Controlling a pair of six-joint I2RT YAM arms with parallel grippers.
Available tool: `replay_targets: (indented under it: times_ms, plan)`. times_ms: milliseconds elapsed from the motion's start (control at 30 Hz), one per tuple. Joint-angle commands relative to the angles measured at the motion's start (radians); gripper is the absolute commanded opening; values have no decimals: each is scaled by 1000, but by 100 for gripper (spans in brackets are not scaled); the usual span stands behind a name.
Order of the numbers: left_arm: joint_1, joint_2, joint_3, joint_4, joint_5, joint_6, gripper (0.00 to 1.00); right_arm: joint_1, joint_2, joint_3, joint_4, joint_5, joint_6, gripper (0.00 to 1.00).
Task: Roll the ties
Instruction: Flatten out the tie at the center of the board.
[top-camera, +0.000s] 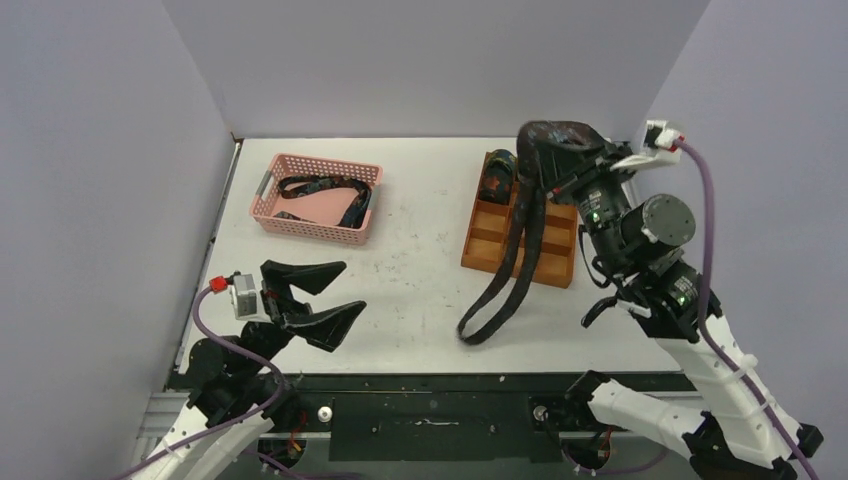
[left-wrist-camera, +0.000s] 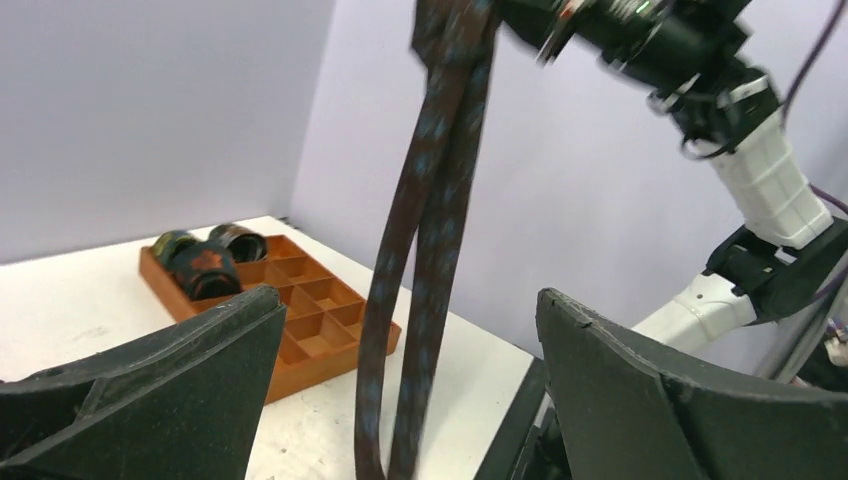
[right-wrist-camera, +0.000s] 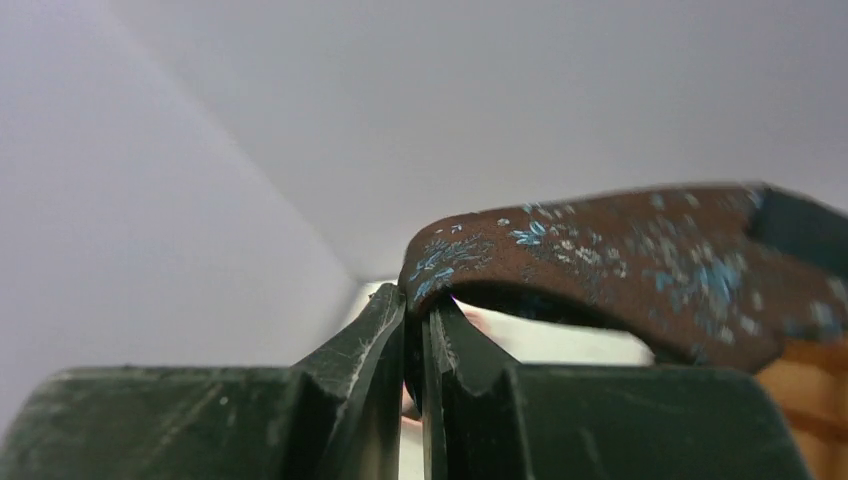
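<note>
My right gripper (top-camera: 548, 160) is raised high over the back right of the table and is shut on a dark speckled tie (top-camera: 520, 250). The tie drapes over the fingers and hangs as a long loop whose bottom rests on the table. In the right wrist view the gripper (right-wrist-camera: 415, 300) pinches the brown, blue-flecked tie (right-wrist-camera: 600, 260) at its fold. My left gripper (top-camera: 320, 290) stands wide open near the front left, holding nothing. In its wrist view the hanging tie (left-wrist-camera: 430, 230) shows well beyond the gripper (left-wrist-camera: 408, 300). Another tie (top-camera: 325, 190) lies loose in the pink basket.
An orange wooden divider tray (top-camera: 560, 265) sits under the raised right arm, with rolled ties (left-wrist-camera: 205, 265) in its far compartments. The pink basket (top-camera: 268, 215) stands at the back left. Purple cables run along both arms. Walls close in on the left, back and right.
</note>
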Motion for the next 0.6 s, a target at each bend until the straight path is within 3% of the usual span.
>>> replay_targets:
  times_ms: [0,67,133,200,333,433,567]
  plan:
    - [3,-85,-35,-91,-170,-46,96,115,255,264,139,-441,83,5]
    - [4,-79,-15,-120,-165,-49,96,322,340,386,116,-366,-29,5]
    - [4,-59,10,-155,-157,-46,96,422,387,476,65,-263,-105,5]
    - [3,-43,20,-177,-156,-43,96,423,370,461,67,-124,-147,5]
    - [3,-45,-6,-196,-222,-49,96,365,239,228,203,258,-247,5]
    - [4,-63,-38,-202,-285,-64,96,242,138,103,293,382,-250,5]
    - [5,-92,-42,-234,-344,-68,96,213,81,73,364,490,-365,5]
